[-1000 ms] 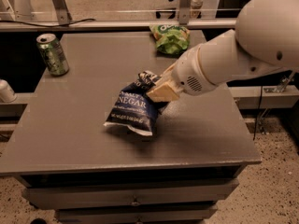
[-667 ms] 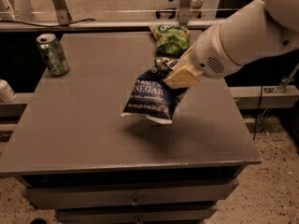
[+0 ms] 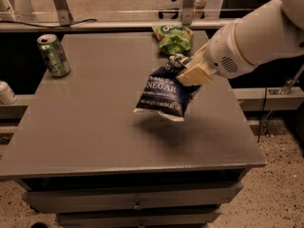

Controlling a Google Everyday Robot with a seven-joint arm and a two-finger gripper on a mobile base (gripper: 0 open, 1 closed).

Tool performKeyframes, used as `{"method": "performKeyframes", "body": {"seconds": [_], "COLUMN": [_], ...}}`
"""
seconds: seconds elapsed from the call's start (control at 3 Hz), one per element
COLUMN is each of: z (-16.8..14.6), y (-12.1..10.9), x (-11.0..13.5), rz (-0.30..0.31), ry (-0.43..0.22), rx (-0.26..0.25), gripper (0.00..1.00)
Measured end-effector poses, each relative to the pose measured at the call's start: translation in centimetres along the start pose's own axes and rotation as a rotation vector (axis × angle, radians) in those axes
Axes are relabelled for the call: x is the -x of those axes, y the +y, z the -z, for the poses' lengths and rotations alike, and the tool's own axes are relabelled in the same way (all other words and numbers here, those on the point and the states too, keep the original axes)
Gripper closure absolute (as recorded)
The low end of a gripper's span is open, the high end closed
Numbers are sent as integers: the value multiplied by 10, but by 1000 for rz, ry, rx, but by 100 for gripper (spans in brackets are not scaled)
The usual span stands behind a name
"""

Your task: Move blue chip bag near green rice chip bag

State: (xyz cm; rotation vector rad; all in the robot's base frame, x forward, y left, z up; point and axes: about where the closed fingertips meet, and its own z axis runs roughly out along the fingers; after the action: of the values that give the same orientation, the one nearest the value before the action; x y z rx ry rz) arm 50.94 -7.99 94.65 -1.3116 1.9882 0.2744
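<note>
Our gripper (image 3: pixel 189 73) pinches the blue chip bag (image 3: pixel 160 93) above the tabletop (image 3: pixel 90 132); we should lower it gently beside the green rice chip bag (image 3: pixel 174 38).

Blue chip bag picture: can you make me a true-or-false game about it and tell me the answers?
1. The gripper is shut on the blue chip bag, at the bag's upper right end. True.
2. The green rice chip bag sits near the far edge of the table. True.
3. The blue chip bag lies flat on the table. False: it hangs in the air, with its shadow on the table below.
4. The green soda can has tipped over. False: it stands upright near the far left corner.
</note>
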Motion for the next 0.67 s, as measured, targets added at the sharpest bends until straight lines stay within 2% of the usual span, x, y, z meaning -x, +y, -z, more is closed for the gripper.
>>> {"method": "performKeyframes", "body": {"seconds": [0.33,0.67], "z": [17,26], "y": [-47,-92], "x": [-28,-51], "rz": [-31,-79], "ry": [-11,-47], "rx": [-108,-180], "gripper": [100,100]}}
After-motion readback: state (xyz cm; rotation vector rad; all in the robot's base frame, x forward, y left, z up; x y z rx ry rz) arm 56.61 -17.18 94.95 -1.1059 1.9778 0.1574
